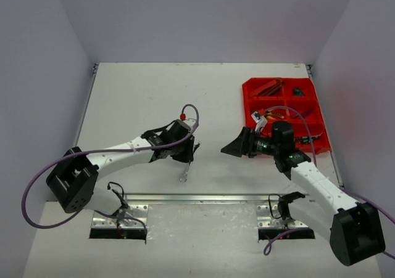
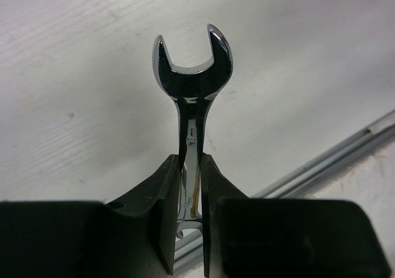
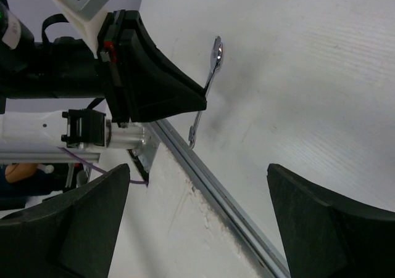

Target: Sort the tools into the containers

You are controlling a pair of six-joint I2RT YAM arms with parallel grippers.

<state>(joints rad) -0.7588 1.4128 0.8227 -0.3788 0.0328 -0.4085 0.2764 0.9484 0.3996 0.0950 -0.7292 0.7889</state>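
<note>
I see a slim, mirror-polished steel wrench (image 2: 192,74) pinched by its flat shank in my left hand (image 2: 190,167). Its U-shaped open end juts out past the fingertips, and the two prongs are smooth and rounded. The left hand's matt black wedge-shaped fingers (image 2: 163,198) press on either face of the shank. The bright metal between them reflects a faint orange streak.

From above, the wrench (image 1: 184,174) sticks out of the left hand (image 1: 187,158) toward the near edge of the pale, faintly grained desk (image 1: 136,105). Its tip is near the ribbed aluminium rail (image 1: 203,198) that runs along that edge. I cannot tell whether the tip touches the surface.

My right hand (image 1: 233,147) sits well apart, to the right. Its jaws are spread wide with nothing between them. Through its wrist camera I see its two broad black fingers (image 3: 74,228) framing bare desk and the rail (image 3: 210,185), with the wrench (image 3: 207,87) beyond.

Behind the right arm lies the glossy red plastic tray (image 1: 245,96), rectangular and split into open compartments. Several tools (image 1: 268,88) lie in it, some red-handled and one yellow and black. The arm partly hides the tray.
</note>
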